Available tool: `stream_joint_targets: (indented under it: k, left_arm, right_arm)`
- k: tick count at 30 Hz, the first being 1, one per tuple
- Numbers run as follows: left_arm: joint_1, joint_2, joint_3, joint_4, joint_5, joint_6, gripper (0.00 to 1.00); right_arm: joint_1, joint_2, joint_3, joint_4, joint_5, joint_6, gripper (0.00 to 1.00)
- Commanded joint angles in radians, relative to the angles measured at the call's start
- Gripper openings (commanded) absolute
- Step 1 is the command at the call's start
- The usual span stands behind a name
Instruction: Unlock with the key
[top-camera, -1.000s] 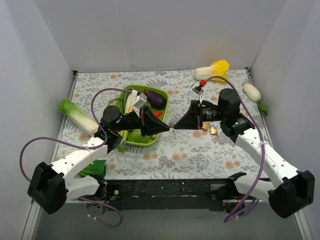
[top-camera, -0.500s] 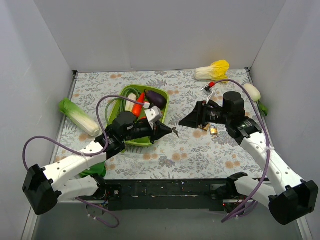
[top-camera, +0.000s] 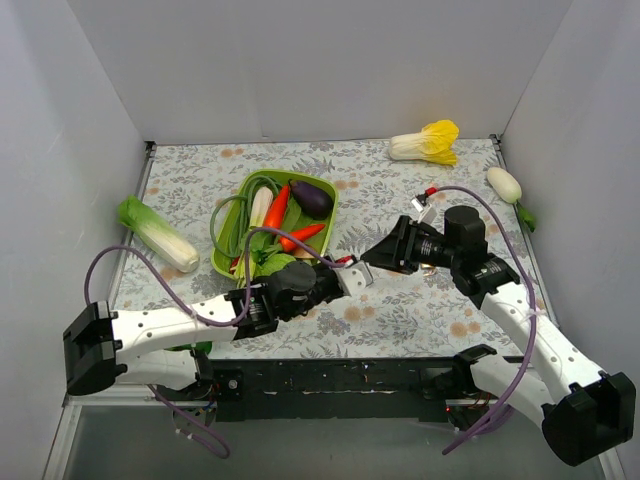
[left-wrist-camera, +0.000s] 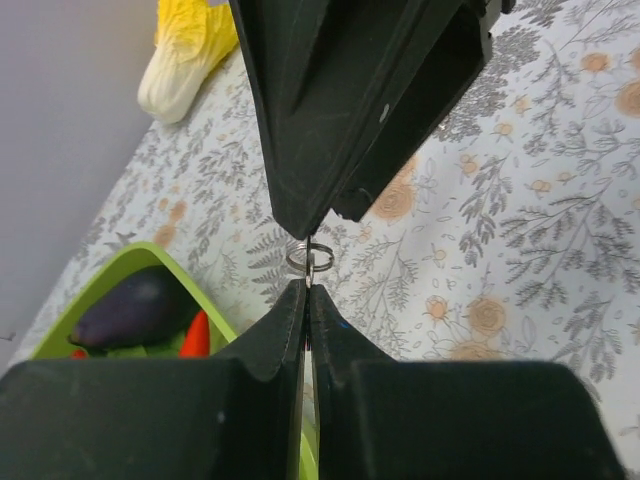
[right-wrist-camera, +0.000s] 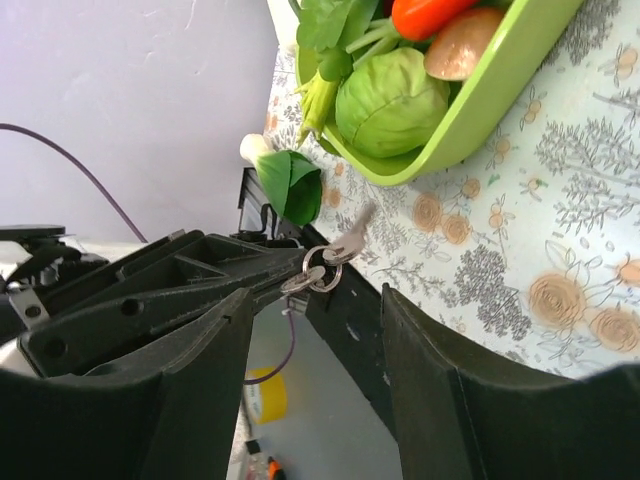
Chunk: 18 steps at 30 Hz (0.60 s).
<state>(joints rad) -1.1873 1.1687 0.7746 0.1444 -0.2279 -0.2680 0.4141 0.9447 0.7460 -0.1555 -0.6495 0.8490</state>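
Note:
The key (right-wrist-camera: 350, 240), small and silvery, dangles with a ring (right-wrist-camera: 315, 272) from the tip of my left gripper (left-wrist-camera: 307, 285), which is shut on it. In the left wrist view the ring (left-wrist-camera: 309, 258) and the thin edge of the key poke out past the pinched fingers. My right gripper (right-wrist-camera: 313, 292) is open, its two fingers standing on either side of the ring and key without touching them. From above, the left gripper (top-camera: 352, 268) and right gripper (top-camera: 372, 260) meet tip to tip over the middle of the floral cloth; the key is too small to make out there.
A green tray (top-camera: 300, 177) of vegetables stands just behind the left arm. A yellow-leafed cabbage (top-camera: 428, 140) lies at the back right, a white radish (top-camera: 503, 183) by the right wall, and a green cabbage (top-camera: 155, 232) at the left.
My right gripper has opened and let go of the key. The left arm has swung down and to the right, off the tray, carrying the key; the right gripper shifted slightly nearer.

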Motion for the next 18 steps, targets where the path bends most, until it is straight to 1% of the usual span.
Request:
stream_joint_targets:
  k: [1,3,6,10,11,14,18]
  left_arm:
    - [-0.055,0.035,-0.003,0.121,-0.214,0.193,0.0]
    - [-0.066,0.052,0.0,0.141,-0.223,0.222,0.0]
    - [-0.075,0.075,0.003,0.159,-0.237,0.248,0.0]
    - [-0.097,0.105,0.003,0.173,-0.252,0.265,0.0]
    - [-0.104,0.108,0.0,0.173,-0.254,0.298,0.0]
    - [-0.11,0.128,0.002,0.179,-0.275,0.32,0.0]
    - [-0.113,0.131,0.0,0.192,-0.271,0.32,0.0]
  right_arm:
    - [-0.001,-0.056,-0.059,0.071,0.024,0.148,0.6]
    - [-0.001,-0.073,-0.103,0.129,0.013,0.208,0.59]
    - [-0.001,-0.078,-0.128,0.146,0.008,0.252,0.58]
    - [-0.001,-0.08,-0.139,0.188,0.011,0.289,0.56]
    - [-0.001,-0.078,-0.14,0.189,0.01,0.297,0.56]
    - [-0.001,-0.083,-0.143,0.217,0.008,0.332,0.55]
    - [-0.001,-0.089,-0.152,0.229,0.024,0.358,0.55]
